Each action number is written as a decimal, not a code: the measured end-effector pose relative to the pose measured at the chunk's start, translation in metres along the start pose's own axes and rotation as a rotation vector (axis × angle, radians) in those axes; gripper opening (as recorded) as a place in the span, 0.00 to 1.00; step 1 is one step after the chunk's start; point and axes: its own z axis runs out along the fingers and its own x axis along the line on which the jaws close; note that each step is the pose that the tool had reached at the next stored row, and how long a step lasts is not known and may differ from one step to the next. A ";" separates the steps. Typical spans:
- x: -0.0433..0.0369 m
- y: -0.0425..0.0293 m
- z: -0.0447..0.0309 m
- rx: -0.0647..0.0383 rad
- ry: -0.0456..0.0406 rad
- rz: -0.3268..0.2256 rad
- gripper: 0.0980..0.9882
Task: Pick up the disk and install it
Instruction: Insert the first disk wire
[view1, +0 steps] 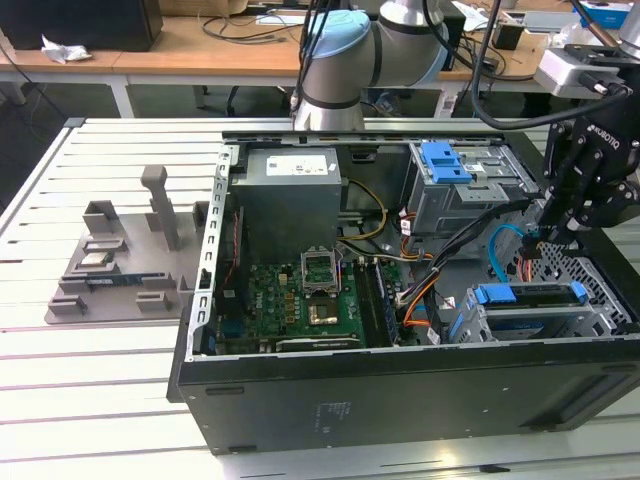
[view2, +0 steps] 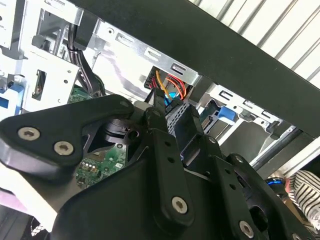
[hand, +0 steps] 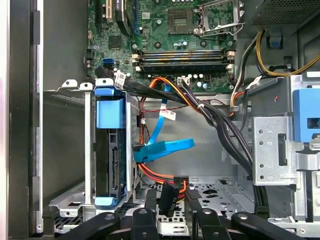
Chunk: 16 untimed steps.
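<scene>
Your tool (view1: 560, 238) hangs inside the open computer case (view1: 400, 400), at the exterior view's right, high in the drive-bay area, well above its floor. In the first wrist view its fingers (hand: 150, 200) stand close on either side of a black connector (hand: 169, 197) with red and orange wires. Whether they actually pinch it you cannot tell from these pictures, so treat the grip as unconfirmed.

The disk (view1: 530, 315) sits in its blue frame in the lower drive cage (view1: 600, 320), near the case's front wall. In the first wrist view it stands on edge in that cage, its connector side facing the cable space. It looks seated, but the cabling does not look joined to it.

The risks, as I judge them:
- The blue flat cable (hand: 165, 148) and the bundle of black cables (hand: 220, 125) cross the space beside the tool. Any sideways move could snag them and drag a plug off the motherboard (view1: 300, 300).
- If the connector is held loosely or crooked, it could slip or meet the disk's port at an angle and bend the contacts.
- The metal cage edge lies close to the fingers; a small error in line could drive the tool into it.
</scene>
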 end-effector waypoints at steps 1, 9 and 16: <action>0.0000 0.0000 0.0000 0.000 -0.0001 0.000 0.30; 0.0000 0.0000 0.0000 0.000 0.0001 0.000 0.07; 0.0001 0.0053 0.0004 0.000 0.0003 0.000 0.07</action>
